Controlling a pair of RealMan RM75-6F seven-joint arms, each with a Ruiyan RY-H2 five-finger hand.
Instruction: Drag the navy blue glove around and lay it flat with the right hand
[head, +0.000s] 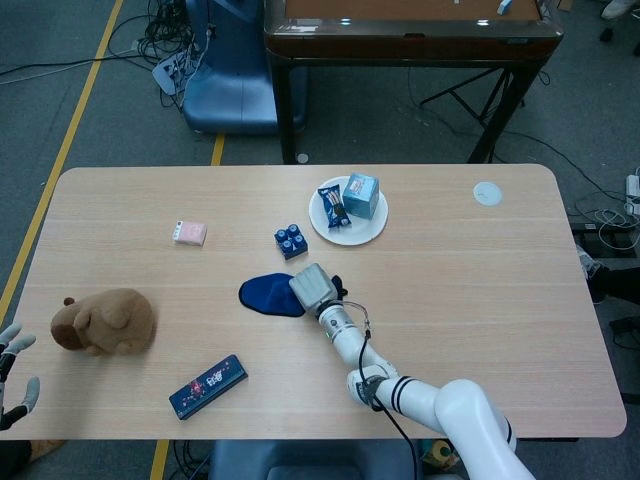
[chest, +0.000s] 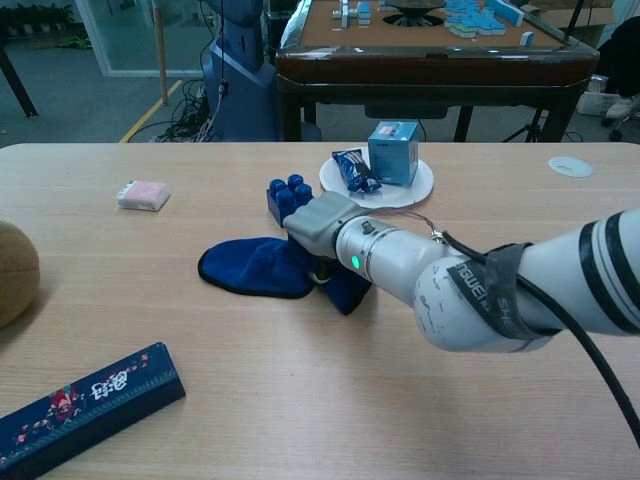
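The right robot hand (chest: 318, 232) presses on the cuff end of the soft navy blue fabric glove (chest: 255, 268), mid-bench before the blue toy brick block (chest: 283, 198) (finger pose hidden), so dragging looks underway, flattening remains.
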